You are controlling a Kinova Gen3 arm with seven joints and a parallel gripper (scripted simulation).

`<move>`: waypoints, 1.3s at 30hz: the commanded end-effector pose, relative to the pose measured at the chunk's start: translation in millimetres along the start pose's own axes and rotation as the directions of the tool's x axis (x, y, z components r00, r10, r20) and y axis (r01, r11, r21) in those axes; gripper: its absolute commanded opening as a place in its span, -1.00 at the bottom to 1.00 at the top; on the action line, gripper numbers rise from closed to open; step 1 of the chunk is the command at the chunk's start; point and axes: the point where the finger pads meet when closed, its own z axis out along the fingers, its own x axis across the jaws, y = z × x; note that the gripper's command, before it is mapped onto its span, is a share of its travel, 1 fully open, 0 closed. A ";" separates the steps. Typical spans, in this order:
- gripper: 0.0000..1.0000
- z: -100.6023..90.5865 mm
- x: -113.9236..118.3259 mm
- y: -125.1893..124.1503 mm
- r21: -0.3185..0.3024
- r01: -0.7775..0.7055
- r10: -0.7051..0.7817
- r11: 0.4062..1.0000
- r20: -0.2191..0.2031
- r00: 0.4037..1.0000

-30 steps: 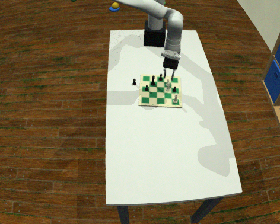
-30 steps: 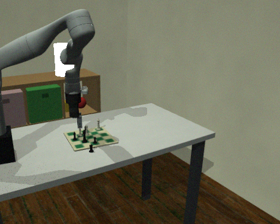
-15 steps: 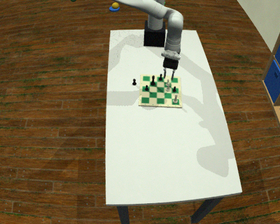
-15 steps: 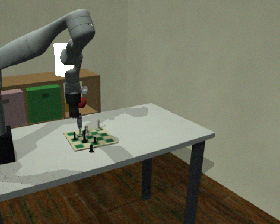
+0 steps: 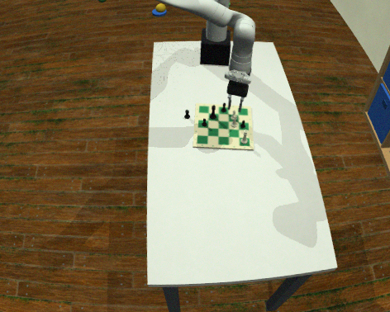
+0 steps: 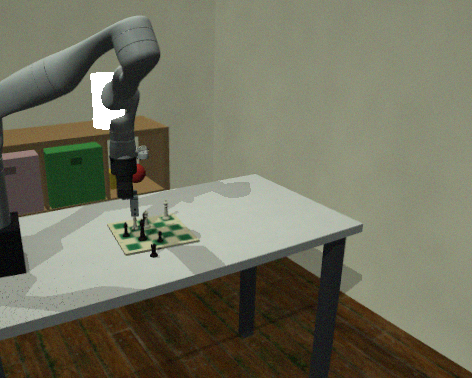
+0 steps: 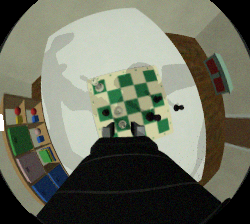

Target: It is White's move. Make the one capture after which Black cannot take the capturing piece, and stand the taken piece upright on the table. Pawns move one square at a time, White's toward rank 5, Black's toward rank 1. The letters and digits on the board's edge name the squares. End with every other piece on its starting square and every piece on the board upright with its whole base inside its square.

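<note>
The small green-and-cream chessboard (image 5: 223,126) lies on the white table. A white piece (image 5: 234,119) stands in the board's far right part, and a second white piece (image 5: 244,137) stands at the near right corner. Several black pieces stand on the board, among them a tall one (image 5: 213,112). One black pawn (image 5: 187,114) stands upright on the table left of the board; it also shows in the exterior view (image 6: 154,250) and in the wrist view (image 7: 178,106). My gripper (image 5: 235,108) points straight down, open, with its fingertips just above the far white piece and nothing held.
The arm's black base (image 5: 215,52) stands on the table's far end. A shelf with coloured boxes (image 6: 74,174) is beyond the table. Small balls (image 5: 159,8) lie on the wooden floor.
</note>
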 end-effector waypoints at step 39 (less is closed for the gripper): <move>0.45 36.3 -0.2 0.1 0.000 0.000 0.000 1.000 0.000 1.000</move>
